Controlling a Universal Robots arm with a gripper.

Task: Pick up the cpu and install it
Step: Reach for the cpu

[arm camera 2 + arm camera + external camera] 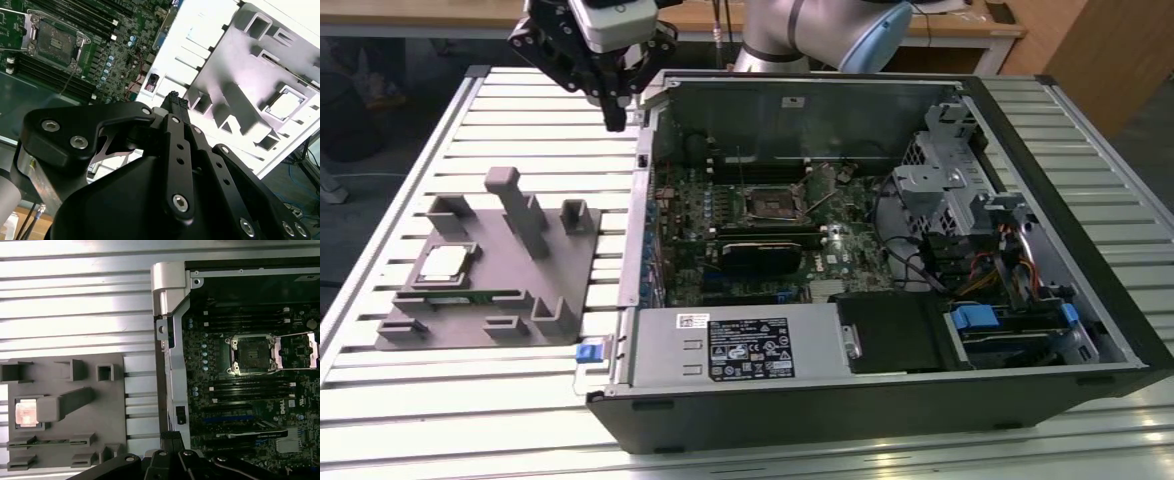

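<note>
A: Hand state?

B: We read the black robot hand (616, 118) as closed, with its fingertips together and nothing held. It hangs over the slatted metal desk (507, 120), just beside the corner of the open black computer case (854, 400).

A: Where's the cpu?

B: The small flat square silver-white cpu (443, 263) is well apart from the hand, lower down and on the side away from the case. It lies flat in a pocket of the grey plastic holder tray (494, 300), so it's not picked yet. Both wrist views show it there too (26, 412) (286, 104).

A: And the target?

B: The square metal-framed motherboard socket (248, 355) is on the hand's other side, inside the case. It looks empty.

A: Tips for the reach?

B: We'd judge that the fingers need to open before they descend. A grey upright block (60, 407) stands just beside the cpu on the hand's side, so we'd come straight down rather than sweep in low. We'd square the fingers to the chip's edges and keep it level, because the thin rim gives little to grip.
</note>
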